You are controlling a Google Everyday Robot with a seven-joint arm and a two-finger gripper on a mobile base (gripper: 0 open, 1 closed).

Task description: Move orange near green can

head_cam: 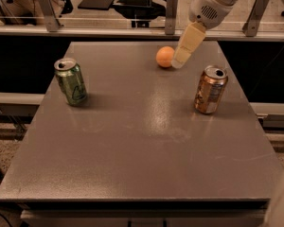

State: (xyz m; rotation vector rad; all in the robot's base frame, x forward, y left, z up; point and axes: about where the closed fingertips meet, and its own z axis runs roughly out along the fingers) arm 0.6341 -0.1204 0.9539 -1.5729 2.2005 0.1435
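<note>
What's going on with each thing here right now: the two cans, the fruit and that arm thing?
orange: resting on the table, toward its far edge, not lifted.
green can: standing upright at the left of the view, well apart from the orange.
copper can: standing upright at the right.
end effector: raised well above the table, beside the orange in the view; contact unclear.

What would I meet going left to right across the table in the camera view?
green can → orange → tool, raised above the table, just right of the orange → copper-orange can
</note>
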